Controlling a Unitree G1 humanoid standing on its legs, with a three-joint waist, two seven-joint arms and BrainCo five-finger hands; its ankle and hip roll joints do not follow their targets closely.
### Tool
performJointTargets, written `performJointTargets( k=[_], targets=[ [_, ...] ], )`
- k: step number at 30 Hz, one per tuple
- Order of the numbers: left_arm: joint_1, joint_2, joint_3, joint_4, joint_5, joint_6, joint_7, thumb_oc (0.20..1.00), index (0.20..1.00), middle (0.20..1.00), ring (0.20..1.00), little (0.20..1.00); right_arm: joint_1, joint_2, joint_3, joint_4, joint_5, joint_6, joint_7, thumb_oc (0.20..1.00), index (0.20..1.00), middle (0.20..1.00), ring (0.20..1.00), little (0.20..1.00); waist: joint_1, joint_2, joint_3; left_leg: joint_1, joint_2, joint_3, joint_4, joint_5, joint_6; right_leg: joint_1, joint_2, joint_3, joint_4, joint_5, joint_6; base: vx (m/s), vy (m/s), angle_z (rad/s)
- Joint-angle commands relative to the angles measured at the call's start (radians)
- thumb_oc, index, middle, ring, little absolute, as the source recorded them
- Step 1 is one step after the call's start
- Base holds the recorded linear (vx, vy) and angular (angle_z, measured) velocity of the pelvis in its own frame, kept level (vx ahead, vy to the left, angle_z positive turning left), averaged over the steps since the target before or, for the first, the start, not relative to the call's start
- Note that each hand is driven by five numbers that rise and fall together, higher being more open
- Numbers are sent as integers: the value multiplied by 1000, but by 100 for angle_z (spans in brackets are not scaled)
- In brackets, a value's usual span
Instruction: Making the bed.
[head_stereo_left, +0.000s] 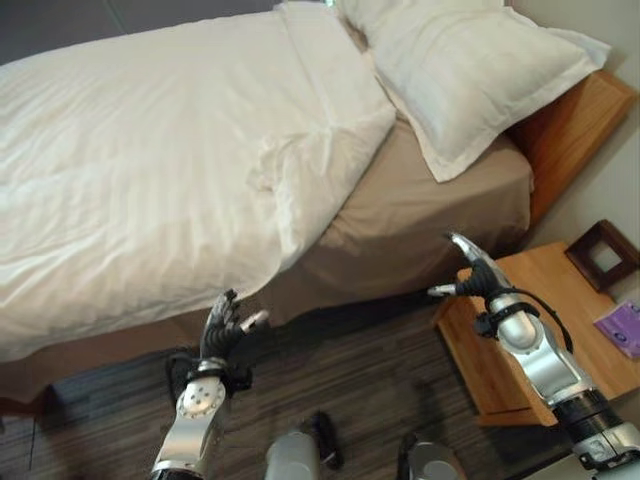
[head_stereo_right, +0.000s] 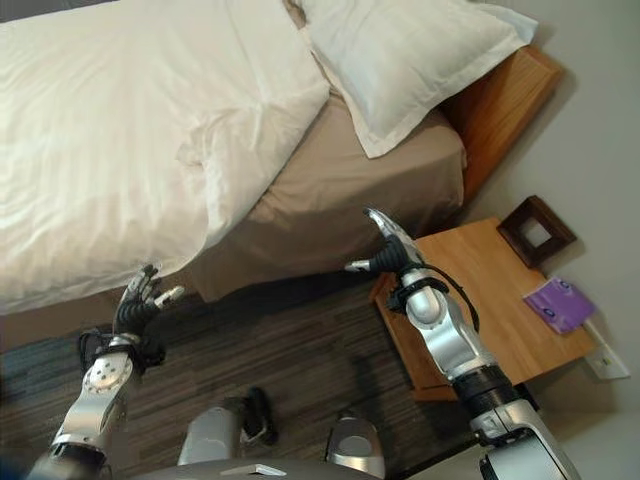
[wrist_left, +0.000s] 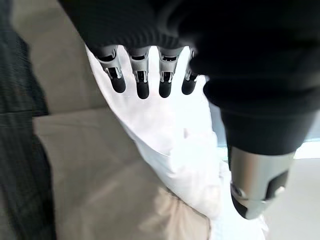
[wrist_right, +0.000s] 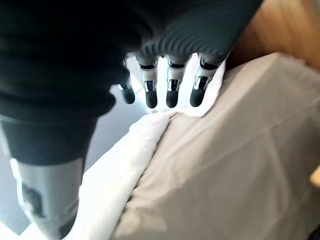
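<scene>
A white duvet (head_stereo_left: 150, 170) covers most of the bed, its near corner folded back and rumpled (head_stereo_left: 300, 170). Bare tan sheet (head_stereo_left: 420, 215) shows between that corner and the white pillow (head_stereo_left: 470, 75) at the head. My left hand (head_stereo_left: 225, 325) hovers below the bed's side edge with relaxed fingers (wrist_left: 142, 82), holding nothing. My right hand (head_stereo_left: 478, 272) is raised beside the bed near the nightstand, its fingers (wrist_right: 172, 90) straight and empty. In the right wrist view the duvet edge (wrist_right: 135, 150) lies on the tan sheet (wrist_right: 235, 150).
A wooden nightstand (head_stereo_right: 490, 290) stands right of the bed, carrying a dark square frame (head_stereo_right: 537, 230) and a purple booklet (head_stereo_right: 560, 303). A wooden headboard (head_stereo_left: 575, 125) backs the pillow. Dark striped carpet (head_stereo_left: 340, 370) lies between me and the bed.
</scene>
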Motion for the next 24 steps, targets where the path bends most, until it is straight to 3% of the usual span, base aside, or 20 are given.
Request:
performJointTargets(
  k=[1, 2, 3, 4, 5, 7, 9, 11, 12, 13, 14, 16, 18, 20, 24],
  targets=[
    [42, 23, 80, -92, 41, -27, -3, 1000, 1000, 1000, 1000, 1000, -67, -44, -8, -45, -117, -18, -37, 1000, 1000, 1000, 1000, 1000, 29, 3, -29, 9, 53, -4, -117, 57, -74, 212, -87, -103, -193, -46, 106, 467, 191, 27],
    [50, 33, 82, -105, 36, -28, -9, 1000, 1000, 1000, 1000, 1000, -70, -37, -11, -48, -137, -15, -41, 1000, 1000, 1000, 1000, 1000, 25, 2, -38, 24, 45, 8, -132, 102, -70, 232, -84, -92, -193, -38, 111, 563, 227, 32],
    [37, 71, 80, -115, 56, -20, -14, 1000, 1000, 1000, 1000, 1000, -94, -22, -2, -64, -154, -25, -36, 1000, 1000, 1000, 1000, 1000, 30, -11, -30, 52, 24, 12, -137, 102, -45, 196, -110, -77, -31, -21, 118, 451, 252, 24],
    [26, 83, 78, -111, 47, -18, -15, 1000, 1000, 1000, 1000, 1000, -110, -7, 4, -54, -156, -15, -47, 1000, 1000, 1000, 1000, 1000, 24, -19, -20, 75, 3, 15, -135, 79, -26, 150, -137, -59, 82, -8, 131, 304, 193, 14],
    [24, 85, 80, -109, 46, -18, -15, 1000, 1000, 1000, 1000, 1000, -113, -5, 6, -53, -156, -14, -48, 1000, 1000, 1000, 1000, 1000, 26, -25, -17, 79, -4, 20, -136, 75, -22, 141, -147, -53, 101, -17, 136, 185, 176, -16],
    [-19, 117, 59, -100, 56, -19, -7, 1000, 1000, 1000, 1000, 1000, -182, 11, 29, -29, -158, -1, -70, 1000, 1000, 1000, 1000, 1000, 9, -36, 26, 130, -45, 3, -154, 38, 5, -2, -171, 11, 343, 74, 163, 186, 170, -10],
    [-57, 139, 40, -96, 55, -31, -3, 1000, 1000, 1000, 1000, 1000, -254, 27, 47, 9, -133, 5, -102, 1000, 1000, 1000, 1000, 1000, 14, -44, 47, 150, -73, 0, -168, 11, 28, -105, -178, 44, 422, 111, 169, 186, 109, 16],
    [-84, 147, 31, -87, 48, -39, 1, 1000, 1000, 1000, 1000, 1000, -300, 27, 61, 51, -120, 11, -117, 1000, 1000, 1000, 1000, 1000, 15, -41, 56, 159, -83, 0, -171, 0, 32, -142, -167, 45, 412, 104, 156, 205, 24, 1],
    [-123, 155, 7, -72, 26, -46, -1, 1000, 1000, 1000, 1000, 1000, -383, 13, 83, 117, -104, 24, -136, 1000, 1000, 1000, 1000, 1000, 9, -37, 72, 173, -101, -19, -167, -13, 36, -180, -135, 24, 294, 77, 121, 307, -64, 6],
    [-132, 163, 0, -67, 14, -50, -3, 1000, 1000, 1000, 1000, 1000, -426, -20, 88, 131, -100, 31, -138, 1000, 1000, 1000, 1000, 1000, 6, -39, 71, 182, -114, -36, -172, -29, 33, -189, -114, 33, 222, 50, 106, 435, -129, 16],
    [-149, 170, -11, -61, -3, -56, -10, 1000, 1000, 1000, 1000, 1000, -493, -46, 113, 156, -102, 38, -137, 1000, 1000, 1000, 1000, 1000, -3, -37, 72, 191, -125, -64, -175, -44, 23, -181, -100, 47, 94, 50, 99, 347, -145, 28],
    [-166, 187, -15, -51, -22, -60, -13, 1000, 1000, 1000, 1000, 1000, -601, -91, 138, 209, -114, 57, -151, 1000, 1000, 1000, 1000, 1000, -12, -35, 68, 197, -136, -95, -184, -56, 12, -197, -93, 103, -39, 89, 101, 304, -166, 79],
    [-182, 210, -14, -50, -29, -63, -22, 1000, 1000, 1000, 1000, 1000, -735, -111, 181, 267, -136, 76, -151, 1000, 1000, 1000, 1000, 1000, -8, -40, 68, 203, -145, -111, -184, -70, 2, -214, -109, 116, -90, 134, 111, 256, -138, 109],
    [-192, 225, -14, -53, -24, -72, -19, 1000, 1000, 1000, 1000, 1000, -864, -107, 229, 348, -147, 86, -162, 1000, 1000, 1000, 1000, 1000, 2, -44, 65, 198, -162, -108, -181, -74, -1, -210, -125, 88, -114, 166, 115, 135, -73, 31],
    [-204, 210, -17, -66, -36, -93, -10, 1000, 1000, 1000, 1000, 1000, -1054, -104, 317, 472, -162, 87, -190, 1000, 1000, 1000, 1000, 1000, 14, -16, 76, 158, -161, -109, -182, -59, -13, -236, -127, 56, -141, 200, 117, 70, -100, -3]
  ],
)
